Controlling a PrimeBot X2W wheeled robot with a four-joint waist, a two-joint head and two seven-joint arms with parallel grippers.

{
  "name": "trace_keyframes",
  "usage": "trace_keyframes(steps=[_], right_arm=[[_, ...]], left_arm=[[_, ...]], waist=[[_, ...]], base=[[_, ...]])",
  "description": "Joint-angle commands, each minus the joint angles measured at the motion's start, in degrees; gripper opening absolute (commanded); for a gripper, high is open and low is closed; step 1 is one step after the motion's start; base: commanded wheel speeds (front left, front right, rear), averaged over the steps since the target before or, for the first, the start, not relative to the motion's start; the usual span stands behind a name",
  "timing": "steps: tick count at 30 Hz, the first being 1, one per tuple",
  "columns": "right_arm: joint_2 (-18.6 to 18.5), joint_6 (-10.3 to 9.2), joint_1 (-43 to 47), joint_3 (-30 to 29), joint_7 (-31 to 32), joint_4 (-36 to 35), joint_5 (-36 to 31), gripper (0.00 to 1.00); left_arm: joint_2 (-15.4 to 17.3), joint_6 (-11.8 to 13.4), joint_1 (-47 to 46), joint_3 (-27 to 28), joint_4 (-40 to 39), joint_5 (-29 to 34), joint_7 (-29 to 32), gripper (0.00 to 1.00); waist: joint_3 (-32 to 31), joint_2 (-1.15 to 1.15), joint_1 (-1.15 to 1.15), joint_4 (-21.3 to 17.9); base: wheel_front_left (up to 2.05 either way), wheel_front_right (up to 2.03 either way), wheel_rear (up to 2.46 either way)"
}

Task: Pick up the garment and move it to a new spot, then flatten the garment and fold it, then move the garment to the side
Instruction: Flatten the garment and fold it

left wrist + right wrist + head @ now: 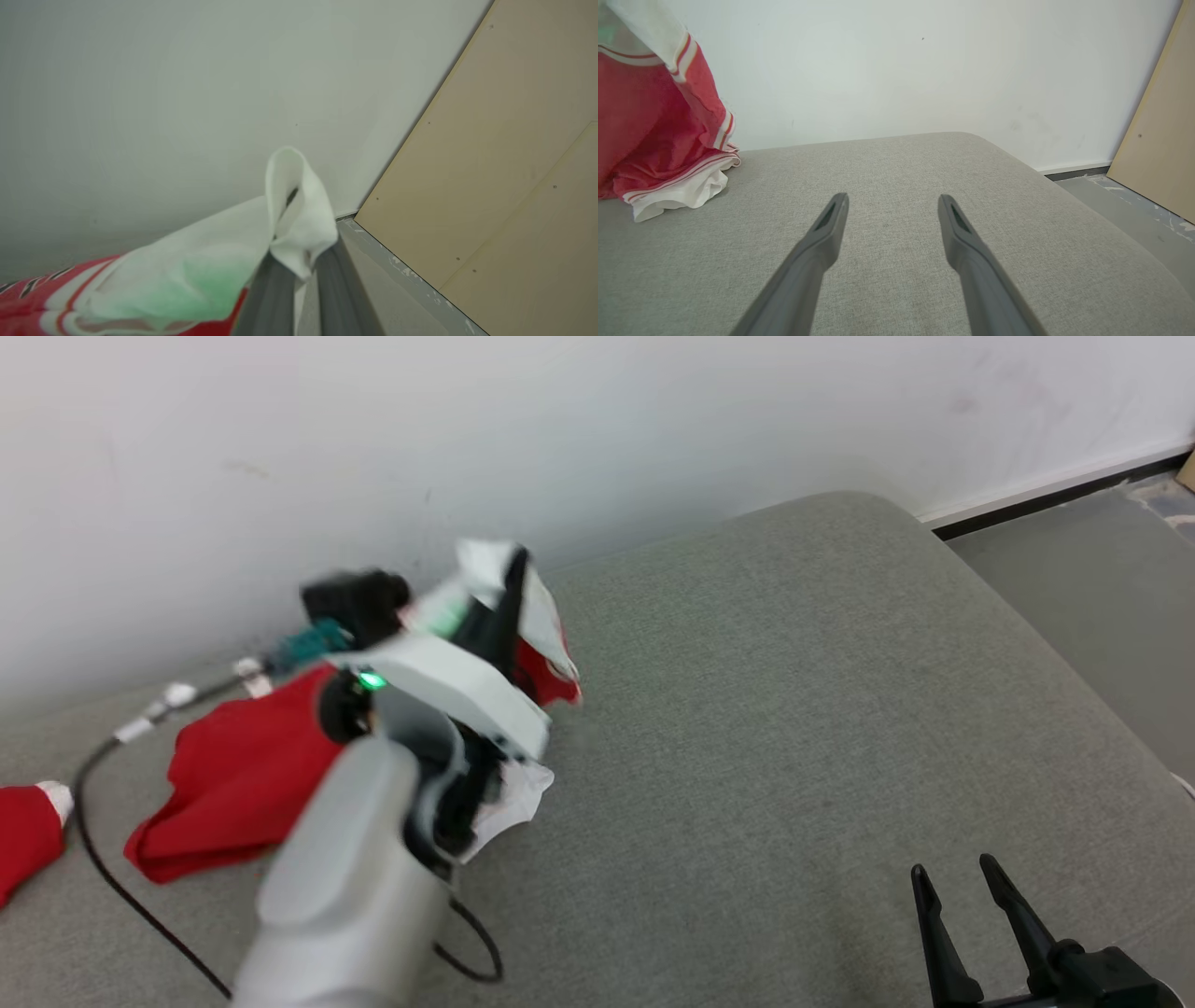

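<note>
The garment is red with white striped trim and a green patch, and part of it is lifted off the grey cushion. My left gripper is shut on a white fold of it, raised near the wall. In the left wrist view that white fold wraps over the closed left gripper, and the rest of the cloth trails off to the lower left. The garment hangs and bunches at the left of the right wrist view. My right gripper is open and holds nothing, low over the cushion's near right part.
A black cable with white tags runs across the cushion's left side. A small red piece with a white end lies at the far left. The white wall stands right behind. Floor and a beige board lie to the right.
</note>
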Motion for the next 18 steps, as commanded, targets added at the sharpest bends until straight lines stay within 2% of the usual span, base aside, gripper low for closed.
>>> trace_keyframes(steps=[1, 5, 10, 14, 18], right_arm=[[-0.01, -0.11, 0.11, -0.20, 0.05, -0.01, -0.05, 1.00], [0.13, -0.10, -0.35, 0.10, 0.05, 0.04, -0.06, 1.00], [0.15, -0.11, -0.34, 0.19, 0.05, 0.41, 0.37, 1.00], [0.42, -0.10, -0.82, 0.36, 0.05, 0.62, 0.51, 1.00], [0.72, -0.11, -1.12, 0.45, 0.05, 0.69, 0.86, 1.00]], left_arm=[[-0.19, -0.28, 1.45, -0.74, -0.52, -1.02, -0.71, 0.00], [-1.31, 0.40, 5.84, -8.39, -3.54, -3.25, -2.45, 0.00], [-1.20, 4.34, 9.61, -22.11, -8.38, -9.57, -5.24, 0.00], [-1.22, 7.00, 10.22, -31.58, -8.52, -12.51, -7.38, 0.00], [-1.27, 8.18, 9.38, -38.71, -6.92, -14.96, -8.89, 0.00]], waist=[[0.15, 0.00, 0.00, 0.13], [0.54, 0.00, 0.00, 0.06], [1.10, 0.00, 0.00, -0.58], [1.96, 0.00, 0.00, -1.58], [2.95, 0.00, 0.00, -2.75]], base=[[0.00, 0.00, 0.00], [0.00, 0.00, 0.00], [0.00, 0.00, 0.00], [0.00, 0.00, 0.00], [0.00, 0.00, 0.00]])
